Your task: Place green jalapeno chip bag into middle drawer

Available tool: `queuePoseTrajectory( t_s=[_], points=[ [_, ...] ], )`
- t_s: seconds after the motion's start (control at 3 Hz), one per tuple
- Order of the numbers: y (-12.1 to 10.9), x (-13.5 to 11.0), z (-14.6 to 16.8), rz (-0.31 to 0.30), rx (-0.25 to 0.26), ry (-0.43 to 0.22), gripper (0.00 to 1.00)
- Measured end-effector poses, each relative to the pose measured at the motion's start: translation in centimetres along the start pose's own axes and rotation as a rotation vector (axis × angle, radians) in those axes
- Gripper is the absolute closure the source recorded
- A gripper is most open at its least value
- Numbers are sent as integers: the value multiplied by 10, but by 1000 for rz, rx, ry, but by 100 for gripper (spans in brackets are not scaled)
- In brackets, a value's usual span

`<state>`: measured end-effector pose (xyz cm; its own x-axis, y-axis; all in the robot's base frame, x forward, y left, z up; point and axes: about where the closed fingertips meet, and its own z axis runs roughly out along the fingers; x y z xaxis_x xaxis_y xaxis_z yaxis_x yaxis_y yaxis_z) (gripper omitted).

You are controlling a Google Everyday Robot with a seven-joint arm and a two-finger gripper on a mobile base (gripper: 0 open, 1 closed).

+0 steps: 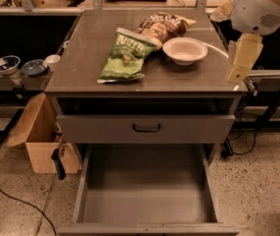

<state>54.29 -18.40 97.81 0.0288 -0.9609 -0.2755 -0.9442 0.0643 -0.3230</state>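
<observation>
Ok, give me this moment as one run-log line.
green jalapeno chip bag: on cabinet top, beside white bowl | middle drawer: open, empty | claw: at cabinet top's right edge, apart from bag

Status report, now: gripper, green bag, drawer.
Gripper at tabletop right edge, apart from green jalapeno chip bag, which lies flat on top. Middle drawer open, empty. Brown chip bag and white bowl right beside the bag.
</observation>
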Motion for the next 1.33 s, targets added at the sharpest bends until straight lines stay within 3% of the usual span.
queuePoseTrajectory(
  t_s=[0.67, 1.33],
  points=[
    [-37, -15, 42, -40, -8, -90, 0],
    [-41, -18, 47, -57, 0, -116, 0]
  ],
)
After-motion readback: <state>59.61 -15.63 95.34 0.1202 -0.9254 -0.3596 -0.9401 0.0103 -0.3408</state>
